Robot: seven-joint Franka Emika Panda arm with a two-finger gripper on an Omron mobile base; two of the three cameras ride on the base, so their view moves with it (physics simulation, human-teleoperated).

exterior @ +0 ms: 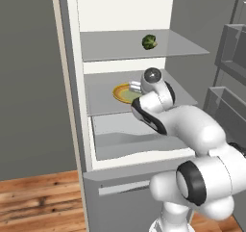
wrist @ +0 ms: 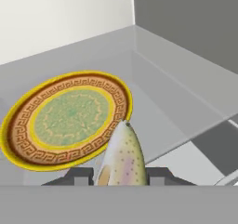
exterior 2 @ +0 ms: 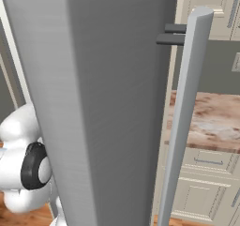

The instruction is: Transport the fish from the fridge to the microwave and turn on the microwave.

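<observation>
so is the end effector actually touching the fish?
Touching. In the hand view the fish stands between the two dark fingertips of the end effector, pressed on both sides with no gap, its tip over the plate rim.

A rendered home kitchen: an open fridge (exterior: pixel 125 82) fills the left base view's centre, while cream panelled cabinets (exterior 2: pixel 201 192) and a marbled counter (exterior 2: pixel 206 119) sit right in the right base view.

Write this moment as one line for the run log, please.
stage: fish pickup | claw: shut on fish | fish: above plate rim | place: fridge middle shelf
</observation>
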